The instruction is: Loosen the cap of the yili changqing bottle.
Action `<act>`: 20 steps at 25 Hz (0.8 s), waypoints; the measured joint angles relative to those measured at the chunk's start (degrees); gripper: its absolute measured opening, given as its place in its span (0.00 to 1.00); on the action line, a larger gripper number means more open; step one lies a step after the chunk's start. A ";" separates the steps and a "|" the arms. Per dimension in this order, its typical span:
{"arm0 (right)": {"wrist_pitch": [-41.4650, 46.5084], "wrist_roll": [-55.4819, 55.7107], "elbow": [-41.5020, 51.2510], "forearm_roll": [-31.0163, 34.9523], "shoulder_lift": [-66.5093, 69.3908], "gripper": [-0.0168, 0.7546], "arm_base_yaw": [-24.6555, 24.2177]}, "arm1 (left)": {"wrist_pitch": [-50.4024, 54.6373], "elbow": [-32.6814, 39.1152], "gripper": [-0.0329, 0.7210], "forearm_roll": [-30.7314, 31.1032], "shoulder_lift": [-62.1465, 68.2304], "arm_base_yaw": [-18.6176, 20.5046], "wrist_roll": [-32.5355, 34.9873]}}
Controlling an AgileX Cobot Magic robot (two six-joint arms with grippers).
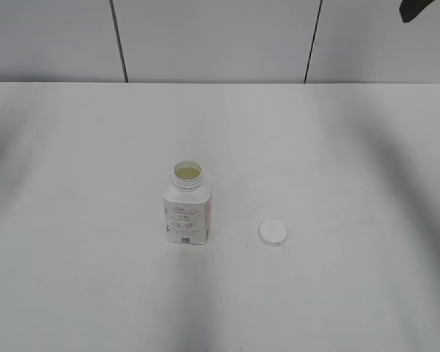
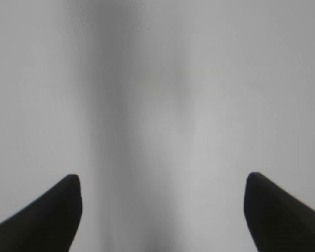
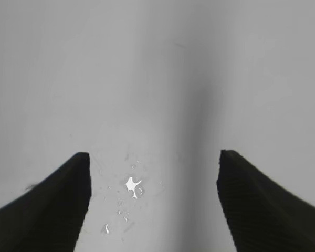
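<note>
The yili changqing bottle (image 1: 186,207) stands upright on the white table, left of centre, its neck uncovered and pale liquid visible inside. The white cap (image 1: 273,232) lies flat on the table to the bottle's right, apart from it. My left gripper (image 2: 163,184) is open and empty over bare table in the left wrist view. My right gripper (image 3: 153,160) is open and empty over bare table in the right wrist view. My left gripper's jaws do not show in the exterior view, and neither wrist view shows the bottle or the cap.
The white table (image 1: 352,147) meets a pale panelled wall at the back. A dark piece of the right arm (image 1: 418,9) shows at the top right corner. Small shiny wet spots (image 3: 131,185) lie on the table under my right gripper.
</note>
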 joint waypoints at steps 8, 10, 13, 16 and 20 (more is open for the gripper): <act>-0.05 0.00 7.27 -0.35 -10.82 0.79 0.00 | -2.70 8.54 0.80 0.24 -12.82 0.06 -0.14; -0.05 -0.02 12.06 -0.40 -14.29 0.78 0.00 | -3.17 13.78 0.80 -0.04 -17.30 0.06 -0.14; -0.05 -0.02 19.35 -0.40 -20.64 0.78 0.00 | -4.38 21.00 0.80 -1.14 -24.50 0.06 -0.14; 0.01 -0.02 26.77 -0.40 -26.87 0.78 0.00 | -5.74 27.75 0.80 -1.79 -32.35 0.06 -0.14; -0.67 -0.02 36.15 -0.40 -34.35 0.78 0.00 | -5.38 35.48 0.80 -1.86 -42.79 0.06 -0.14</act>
